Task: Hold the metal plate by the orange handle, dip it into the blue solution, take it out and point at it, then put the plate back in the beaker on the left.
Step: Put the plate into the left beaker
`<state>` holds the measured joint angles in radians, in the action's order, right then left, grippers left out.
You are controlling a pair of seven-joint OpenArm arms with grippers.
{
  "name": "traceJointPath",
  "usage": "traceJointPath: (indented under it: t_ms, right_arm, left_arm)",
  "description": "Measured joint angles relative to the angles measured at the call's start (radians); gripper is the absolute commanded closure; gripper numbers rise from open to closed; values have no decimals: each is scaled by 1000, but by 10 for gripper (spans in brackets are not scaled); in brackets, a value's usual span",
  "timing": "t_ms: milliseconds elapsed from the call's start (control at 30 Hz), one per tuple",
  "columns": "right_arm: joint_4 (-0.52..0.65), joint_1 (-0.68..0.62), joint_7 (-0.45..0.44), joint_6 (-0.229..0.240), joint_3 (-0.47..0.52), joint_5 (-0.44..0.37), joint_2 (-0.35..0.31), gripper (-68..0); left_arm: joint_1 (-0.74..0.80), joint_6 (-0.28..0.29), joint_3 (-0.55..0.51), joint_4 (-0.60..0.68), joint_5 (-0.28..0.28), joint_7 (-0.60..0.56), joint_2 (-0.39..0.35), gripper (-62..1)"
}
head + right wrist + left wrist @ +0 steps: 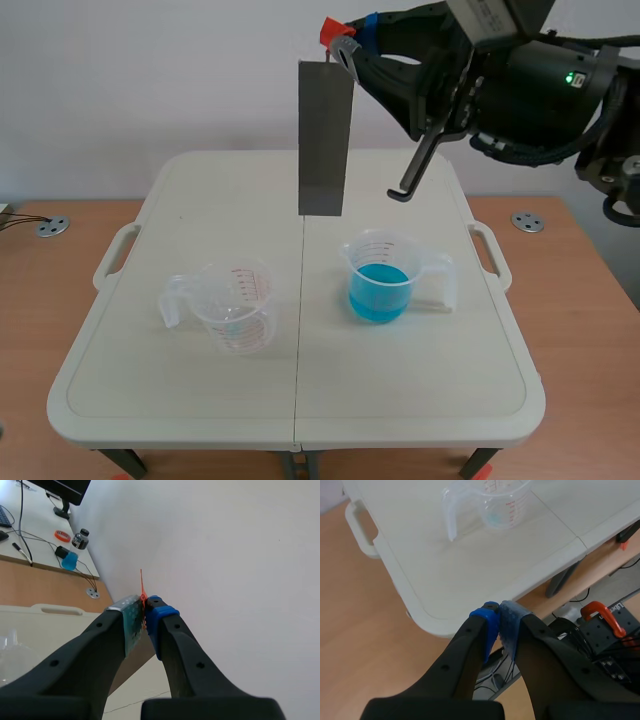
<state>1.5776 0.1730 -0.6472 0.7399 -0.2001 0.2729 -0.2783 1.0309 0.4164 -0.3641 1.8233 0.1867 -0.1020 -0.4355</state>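
On the tabletop [400, 400], an empty beaker [238, 308] sits at 9 o'clock of centre and a beaker holding solution [383, 277] at 3 o'clock, well apart. A metal plate [323, 140] hangs upright above them toward 12 o'clock, its handle [330, 32] in the right gripper [340, 45].

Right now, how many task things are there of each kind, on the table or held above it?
Beakers: 2 (left beaker, beaker with blue solution)
Metal plate: 1
Total: 3
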Motion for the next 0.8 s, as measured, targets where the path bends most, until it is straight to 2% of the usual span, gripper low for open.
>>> traceJointPath:
  t_ms: [233, 800]
  right_arm:
    - [0, 40, 64, 0, -77, -1, 70, -13]
    - [0, 51, 181, -10, -243, 1, 158, -13]
  left_arm:
    - [21, 0, 0, 0, -67, 7, 61, -16]
    - [30, 0, 0, 0, -74, 7, 63, -16]
